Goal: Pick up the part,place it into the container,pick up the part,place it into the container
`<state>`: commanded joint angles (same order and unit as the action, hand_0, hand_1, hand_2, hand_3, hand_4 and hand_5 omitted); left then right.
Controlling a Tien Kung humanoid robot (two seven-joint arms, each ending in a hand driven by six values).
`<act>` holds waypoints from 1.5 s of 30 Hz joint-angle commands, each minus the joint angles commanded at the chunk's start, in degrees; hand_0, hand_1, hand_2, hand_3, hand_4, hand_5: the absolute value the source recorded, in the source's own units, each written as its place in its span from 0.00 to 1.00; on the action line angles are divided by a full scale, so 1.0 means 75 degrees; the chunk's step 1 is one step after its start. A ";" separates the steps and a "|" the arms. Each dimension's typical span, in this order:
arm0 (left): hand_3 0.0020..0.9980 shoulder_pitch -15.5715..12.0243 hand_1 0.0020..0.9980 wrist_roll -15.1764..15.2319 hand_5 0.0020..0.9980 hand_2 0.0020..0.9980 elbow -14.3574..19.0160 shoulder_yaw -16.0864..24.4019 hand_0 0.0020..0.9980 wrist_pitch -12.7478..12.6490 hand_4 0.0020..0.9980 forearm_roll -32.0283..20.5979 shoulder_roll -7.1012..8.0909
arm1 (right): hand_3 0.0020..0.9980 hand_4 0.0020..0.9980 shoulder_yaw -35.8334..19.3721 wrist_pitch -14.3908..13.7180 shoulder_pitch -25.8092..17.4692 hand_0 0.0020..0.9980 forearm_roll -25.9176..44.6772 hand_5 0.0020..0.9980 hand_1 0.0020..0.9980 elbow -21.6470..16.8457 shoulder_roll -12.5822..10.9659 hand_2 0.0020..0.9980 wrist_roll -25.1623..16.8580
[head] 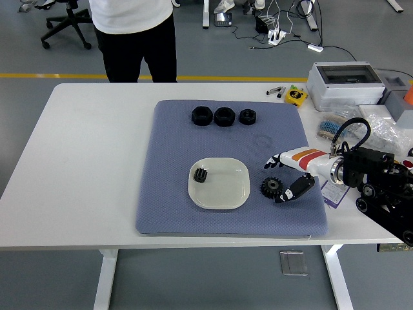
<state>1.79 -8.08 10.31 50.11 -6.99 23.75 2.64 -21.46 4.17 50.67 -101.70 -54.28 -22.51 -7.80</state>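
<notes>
**Right robot hand beside the black gear on the mat**

The right robot hand (284, 177), white with an orange-red band and black fingers, reached in from the tabletop's right edge and hung low over the right part of the blue-grey textured mat (168, 187). Its fingers were spread apart and gripped nothing; the thumb (292, 190) sat just beside the black toothed gear part (271, 187), close enough that contact could not be judged. That gear lay on the mat just to the right of the pale square plate with rounded corners (222, 187), which served as the container near the middle of the mat. A smaller black gear part (201, 174) already lay inside the plate, near its left rim. Three black ring-shaped parts (223, 116) stood in a row along the mat's far edge. At the tabletop's far right corner sat a grey plastic box (342, 81). A person in a white top and black trousers (132, 32) stood behind the far edge.
</notes>
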 joint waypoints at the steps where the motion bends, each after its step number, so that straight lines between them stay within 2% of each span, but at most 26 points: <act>1: 0.67 -0.0002 0.95 0.0001 0.70 0.93 0.0000 -0.0009 0.98 0.0001 0.64 -0.0002 0.0005 | 0.78 1.00 0.0027 -0.0011 0.0015 0.62 -0.0041 0.35 0.66 0.0004 0.0004 0.72 -0.0019; 4: 0.67 -0.0018 0.95 0.0006 0.70 0.93 0.0000 -0.0036 0.98 0.0006 0.64 -0.0006 0.0022 | 0.78 1.00 0.0143 -0.0056 0.0054 0.62 -0.0159 0.35 0.66 0.0000 0.0005 0.72 -0.0054; 5: 0.67 -0.0022 0.95 0.0008 0.70 0.93 0.0000 -0.0041 0.98 0.0006 0.64 -0.0011 0.0026 | 0.73 1.00 0.0167 -0.0060 0.0053 0.54 -0.0175 0.32 0.59 -0.0002 0.0008 0.65 -0.0052; 16: 0.67 -0.0025 0.95 -0.0008 0.70 0.93 0.0000 -0.0121 0.98 0.0020 0.64 0.0019 0.0032 | 0.70 0.97 0.0289 -0.0282 0.0073 0.52 -0.0335 0.31 0.58 0.0202 0.0249 0.63 -0.0087; 17: 0.67 -0.0015 0.95 -0.0004 0.70 0.93 0.0000 -0.0133 0.98 0.0021 0.64 0.0008 0.0032 | 0.56 0.80 0.0290 -0.0340 0.0081 0.47 -0.0406 0.22 0.54 0.0187 0.0237 0.56 -0.0094; 23: 0.67 0.0030 0.95 0.0008 0.70 0.93 0.0000 -0.0123 0.98 0.0015 0.64 -0.0013 0.0029 | 0.56 0.80 0.0341 -0.0537 0.0091 0.47 -0.0603 0.22 0.54 0.0150 0.0182 0.56 -0.0186; 24: 0.67 0.0036 0.95 0.0008 0.70 0.93 0.0000 -0.0124 0.97 0.0016 0.64 -0.0018 0.0028 | 0.49 0.70 0.0339 -0.0558 0.0092 0.39 -0.0623 0.16 0.46 0.0153 0.0183 0.50 -0.0192; 27: 0.67 0.0049 0.95 0.0015 0.70 0.93 0.0000 -0.0118 0.97 0.0018 0.64 -0.0034 0.0022 | 0.49 0.70 0.0340 -0.0596 0.0100 0.39 -0.0663 0.16 0.46 0.0141 0.0186 0.50 -0.0209; 29: 0.67 0.0054 0.95 0.0022 0.70 0.93 0.0000 -0.0119 0.97 0.0019 0.64 -0.0057 0.0019 | 0.49 0.70 0.0372 -0.0582 0.0106 0.39 -0.0672 0.16 0.46 0.0143 0.0201 0.50 -0.0208; 30: 0.67 0.0056 0.95 0.0021 0.70 0.93 0.0000 -0.0114 0.97 0.0018 0.64 -0.0056 0.0017 | 0.48 0.68 0.0389 -0.0567 0.0108 0.33 -0.0672 0.15 0.43 0.0144 0.0210 0.48 -0.0207; 41: 0.67 0.0054 0.95 0.0039 0.70 0.93 0.0000 -0.0121 0.97 0.0029 0.64 -0.0108 0.0024 | 0.48 0.68 0.0359 -0.0223 0.0212 0.29 -0.0462 0.15 0.41 0.0024 0.0159 0.47 -0.0205; 42: 0.67 0.0052 0.95 0.0038 0.70 0.93 0.0000 -0.0120 0.97 0.0029 0.63 -0.0112 0.0024 | 0.47 0.66 0.0335 -0.0208 0.0223 0.19 -0.0447 0.16 0.35 0.0014 0.0156 0.45 -0.0207; 45: 0.67 0.0047 0.95 0.0039 0.70 0.93 0.0000 -0.0126 0.97 0.0032 0.63 -0.0129 0.0027 | 0.47 0.66 0.0266 -0.0199 0.0246 0.19 -0.0403 0.16 0.35 -0.0028 0.0144 0.45 -0.0218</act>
<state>2.14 -7.78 10.31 49.16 -6.75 22.79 2.84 -19.46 2.67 52.52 -104.73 -54.48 -21.43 -9.43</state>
